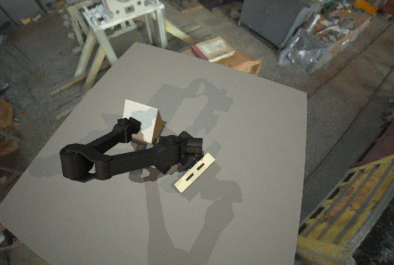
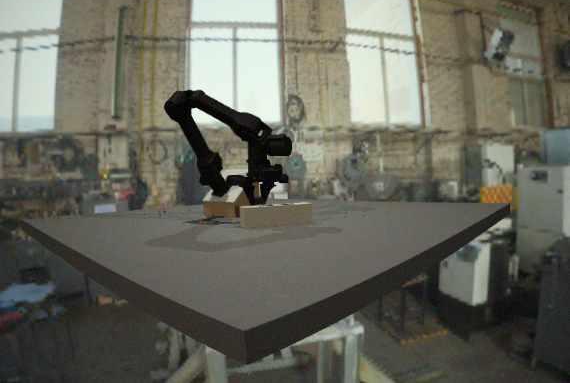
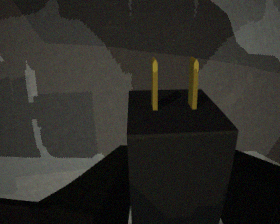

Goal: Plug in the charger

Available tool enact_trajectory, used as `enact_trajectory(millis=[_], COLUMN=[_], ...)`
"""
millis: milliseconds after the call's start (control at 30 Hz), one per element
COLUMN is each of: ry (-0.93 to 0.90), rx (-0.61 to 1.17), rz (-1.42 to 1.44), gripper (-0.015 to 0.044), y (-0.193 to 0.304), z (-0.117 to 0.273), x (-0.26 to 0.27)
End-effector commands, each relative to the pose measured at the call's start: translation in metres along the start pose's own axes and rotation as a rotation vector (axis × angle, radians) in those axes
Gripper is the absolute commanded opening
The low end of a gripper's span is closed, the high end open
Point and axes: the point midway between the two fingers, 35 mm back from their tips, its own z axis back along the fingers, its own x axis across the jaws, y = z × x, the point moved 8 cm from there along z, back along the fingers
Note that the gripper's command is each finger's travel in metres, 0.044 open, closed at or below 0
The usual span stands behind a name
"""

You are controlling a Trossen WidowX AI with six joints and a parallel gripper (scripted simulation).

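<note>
My gripper [image 2: 257, 198] [image 3: 167, 154] is shut on the charger [image 3: 181, 165], a dark block with two parallel gold prongs. The prongs point away from the wrist camera and are free in the wrist view. In the top and exterior views the charger cannot be made out clearly against the dark fingers. The power strip [image 1: 183, 185] [image 2: 275, 216] is a cream bar with two dark openings in its top, lying diagonally on the table. The gripper points down, above the table and close beside or behind the strip. The exact gap between prongs and strip cannot be told.
A wedge-shaped block [image 1: 139, 115] [image 2: 221, 209] with a pale sloping face and wooden sides stands near the arm's base, behind the gripper in the exterior view. The grey table [image 1: 263, 124] [image 2: 350, 260] carries broad arm shadows. Its near corner shows in the exterior view.
</note>
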Motion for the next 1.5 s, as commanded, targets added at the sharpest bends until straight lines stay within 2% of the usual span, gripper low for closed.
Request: enact_trajectory(millis=[0, 533, 1467], ry=[-0.004, -0.01, -0.012], rx=[0.005, 0.004, 0.002], rz=[-0.02, -0.105, -0.129], gripper=[0.0, 0.0, 0.0], y=[0.0, 0.0, -0.033], z=[-0.004, -0.017, -0.018], x=[0.008, 0.036, 0.039])
